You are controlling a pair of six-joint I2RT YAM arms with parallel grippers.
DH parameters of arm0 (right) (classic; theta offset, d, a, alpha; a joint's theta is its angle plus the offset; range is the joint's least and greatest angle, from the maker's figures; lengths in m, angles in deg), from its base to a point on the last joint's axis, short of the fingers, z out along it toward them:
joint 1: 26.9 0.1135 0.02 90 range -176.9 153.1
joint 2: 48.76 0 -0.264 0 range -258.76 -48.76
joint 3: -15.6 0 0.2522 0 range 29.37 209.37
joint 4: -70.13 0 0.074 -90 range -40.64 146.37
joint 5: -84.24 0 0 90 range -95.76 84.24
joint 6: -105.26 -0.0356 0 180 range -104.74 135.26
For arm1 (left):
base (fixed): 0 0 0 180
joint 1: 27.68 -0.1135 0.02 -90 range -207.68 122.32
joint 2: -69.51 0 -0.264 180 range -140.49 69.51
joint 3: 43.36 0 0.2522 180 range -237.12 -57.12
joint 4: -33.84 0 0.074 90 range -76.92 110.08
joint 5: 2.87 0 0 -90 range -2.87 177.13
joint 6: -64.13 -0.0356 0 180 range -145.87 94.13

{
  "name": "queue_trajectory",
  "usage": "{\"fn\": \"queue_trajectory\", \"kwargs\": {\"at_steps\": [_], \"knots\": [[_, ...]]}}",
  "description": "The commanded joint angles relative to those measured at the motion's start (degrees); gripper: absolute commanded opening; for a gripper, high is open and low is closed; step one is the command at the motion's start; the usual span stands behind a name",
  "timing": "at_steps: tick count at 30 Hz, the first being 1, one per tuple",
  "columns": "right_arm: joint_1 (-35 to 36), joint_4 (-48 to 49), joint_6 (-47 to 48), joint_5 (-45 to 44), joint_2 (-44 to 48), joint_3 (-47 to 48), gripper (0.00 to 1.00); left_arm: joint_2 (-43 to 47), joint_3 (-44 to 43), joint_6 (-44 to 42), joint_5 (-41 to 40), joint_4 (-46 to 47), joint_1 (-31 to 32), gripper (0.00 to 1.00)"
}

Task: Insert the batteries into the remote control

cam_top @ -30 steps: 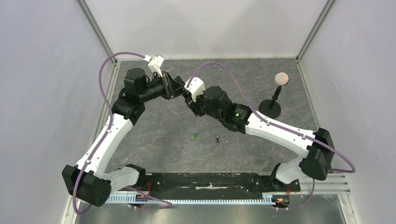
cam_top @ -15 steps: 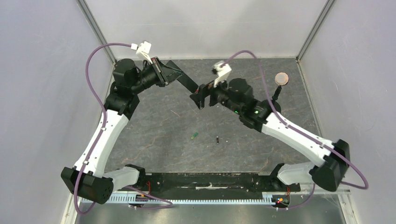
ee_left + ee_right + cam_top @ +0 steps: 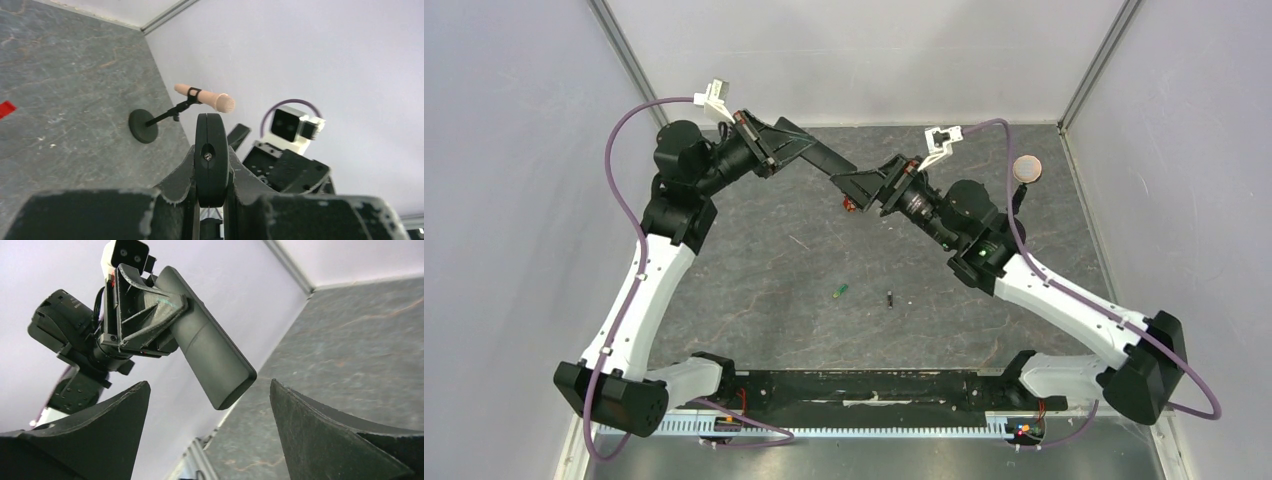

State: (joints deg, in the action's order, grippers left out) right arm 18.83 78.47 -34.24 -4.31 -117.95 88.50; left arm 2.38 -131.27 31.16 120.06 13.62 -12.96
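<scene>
The remote control (image 3: 817, 160), a slim black bar, is held in the air over the far part of the table by my left gripper (image 3: 782, 148), which is shut on its one end. In the left wrist view the remote (image 3: 211, 145) shows end-on between the fingers (image 3: 177, 172). My right gripper (image 3: 852, 187) is open and empty, its jaws facing the remote's free end (image 3: 215, 360) without touching it. The green battery (image 3: 840, 291) and the dark battery (image 3: 891, 298) lie on the table's middle, apart from both grippers.
A black round-based stand with a tan microphone (image 3: 1016, 205) stands at the far right; it also shows in the left wrist view (image 3: 150, 122). A small red item (image 3: 849, 205) lies on the table below the right gripper. Grey walls close in the sides and back.
The two grippers, close together a second ago, have both risen. The left one lifted the remote up and back to the left. The right one rose and turned and now faces the remote's free end, open.
</scene>
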Motion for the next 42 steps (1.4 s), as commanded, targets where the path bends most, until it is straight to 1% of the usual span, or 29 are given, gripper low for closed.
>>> {"fn": "queue_trajectory", "kwargs": {"at_steps": [1, 2, 4, 5, 7, 9, 17, 20, 23, 28, 32, 36, 38, 42], "knots": [[-0.7, 8.7, -13.3, 2.5, -2.1, -0.2, 0.91, 0.6, -2.8, 8.1, 2.6, 3.6, -0.3, 0.02], [-0.9, 10.9, -15.5, 2.3, -2.2, -1.4, 0.89, 0.8, -2.6, 8.3, 2.8, 3.6, -0.3, 0.02], [-1.3, 20.7, -19.4, 2.2, -2.4, -5.9, 0.87, 1.2, -2.0, 8.5, 3.1, 3.6, -0.3, 0.02], [-1.4, 23.6, -21.5, 2.2, -2.8, -6.8, 0.86, 1.3, -1.7, 8.6, 3.3, 3.8, -0.3, 0.02], [-1.4, 26.1, -23.3, 3.1, -4.3, -6.5, 0.86, 1.5, -1.3, 8.7, 3.8, 4.0, -0.3, 0.02], [-1.5, 26.4, -24.2, 4.6, -6.0, -4.9, 0.85, 1.6, -1.0, 8.9, 4.2, 4.1, -0.3, 0.02], [-1.9, 26.9, -25.1, 5.3, -9.4, -3.0, 0.8, 2.1, -0.1, 8.7, 6.0, 3.3, -0.3, 0.02], [-2.0, 27.0, -25.8, 5.8, -10.4, -2.6, 0.76, 2.4, 0.3, 9.0, 6.2, 3.1, -0.3, 0.02], [-2.3, 27.9, -26.6, 6.0, -10.9, -3.6, 0.73, 2.7, 0.2, 8.9, 6.2, 3.1, -0.3, 0.02], [-2.9, 28.7, -27.4, 6.0, -11.4, -5.3, 0.71, 2.7, 0.0, 9.5, 6.8, 3.6, -0.3, 0.02], [-3.3, 28.7, -27.6, 6.4, -11.8, -6.8, 0.64, 2.5, 0.0, 10.4, 7.5, 4.4, -0.3, 0.02], [-3.5, 26.9, -26.8, 7.6, -11.5, -9.3, 0.52, 2.1, 0.0, 12.2, 7.1, 6.1, -0.3, 0.02], [-3.5, 27.1, -26.5, 7.6, -10.8, -11.4, 0.47, 1.8, -0.1, 13.5, 7.0, 9.0, -0.3, 0.02], [-3.6, 27.6, -26.3, 8.3, -10.1, -14.3, 0.42, 1.7, -0.1, 13.9, 6.6, 9.7, -0.4, 0.02]]}}
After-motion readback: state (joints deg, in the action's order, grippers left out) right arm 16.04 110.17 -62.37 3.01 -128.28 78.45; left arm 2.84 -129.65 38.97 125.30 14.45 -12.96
